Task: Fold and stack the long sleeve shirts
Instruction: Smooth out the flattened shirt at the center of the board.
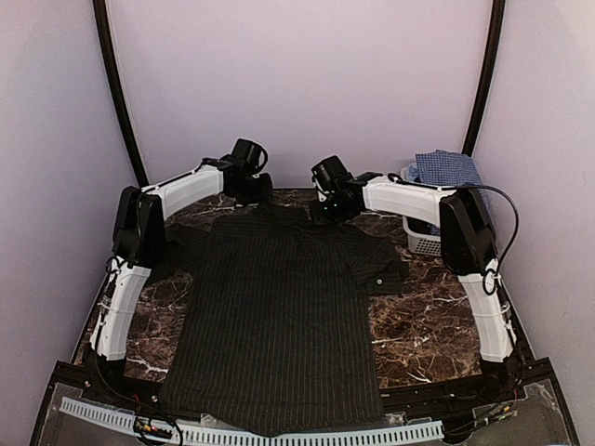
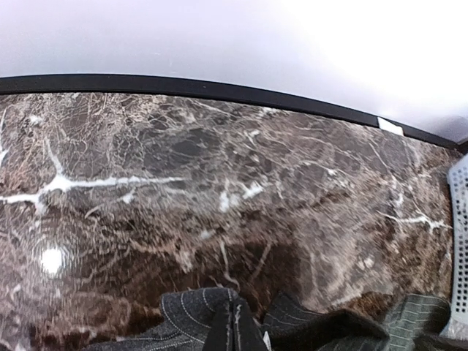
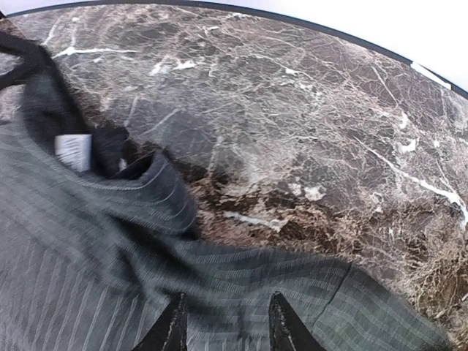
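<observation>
A dark brown marble worktop (image 1: 418, 325) veined with white sits inside pale lilac walls (image 1: 297, 84), with a curved black pole (image 1: 116, 84) rising at each far corner. A black pinstriped shirt (image 1: 279, 316) lies spread flat, running from both hands back towards the arm bases. The left hand (image 2: 232, 333) is pressed together, pinching a raised fold at the shirt's far edge. The right hand (image 3: 228, 325) is spread just above the cloth beside the collar, where a white label (image 3: 73, 152) shows. Well to the right of the right hand, a blue check shirt (image 1: 448, 170) sits bunched in a white basket (image 1: 426, 243).
</observation>
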Controlling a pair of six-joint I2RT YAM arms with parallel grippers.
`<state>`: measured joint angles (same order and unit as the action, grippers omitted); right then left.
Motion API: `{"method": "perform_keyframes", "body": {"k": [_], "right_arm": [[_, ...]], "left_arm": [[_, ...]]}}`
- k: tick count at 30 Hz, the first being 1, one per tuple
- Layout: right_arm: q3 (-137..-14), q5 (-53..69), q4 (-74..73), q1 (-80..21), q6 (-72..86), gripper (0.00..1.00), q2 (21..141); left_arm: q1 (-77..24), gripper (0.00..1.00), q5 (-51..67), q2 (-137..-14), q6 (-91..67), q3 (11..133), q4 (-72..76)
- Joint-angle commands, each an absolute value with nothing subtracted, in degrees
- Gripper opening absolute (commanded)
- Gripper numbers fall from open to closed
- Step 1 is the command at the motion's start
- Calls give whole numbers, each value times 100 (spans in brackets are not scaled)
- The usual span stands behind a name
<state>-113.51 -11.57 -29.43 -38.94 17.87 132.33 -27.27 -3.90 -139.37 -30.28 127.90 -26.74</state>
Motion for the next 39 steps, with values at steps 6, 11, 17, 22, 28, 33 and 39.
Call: {"method": "perform_keyframes", "body": {"k": [6,11,17,22,28,33,39], "right_arm": [[-11207,-816,-2724,-3933,1706,36,13116],[-11610,-608,-2825,-3839,1751,35,13555],[-11604,-407,-2707,-3627,1942,33,13789],[-11331,-193,-2475,-3435,2081,33,13788],[-11135,-90,-2469,-3186,2077,34,13857],[-10903,-169,-2464,-3043,2034,35,13858],[-10586,-367,-2445,-2882,2102,36,13711]], "left_arm": [[-2532,25,-21,-14470,-3096,13598,-2768],[-2512,52,-50,-14018,-3027,13586,-3021],[-2337,60,-80,-12803,-3137,12040,-2810],[-2152,62,-72,-11586,-3190,10220,-2241],[-1721,62,-30,-10539,-3382,8272,-1653],[-1248,62,367,-10210,-3531,7345,-1333],[-1022,62,635,-10467,-3665,7126,-1158]]}}
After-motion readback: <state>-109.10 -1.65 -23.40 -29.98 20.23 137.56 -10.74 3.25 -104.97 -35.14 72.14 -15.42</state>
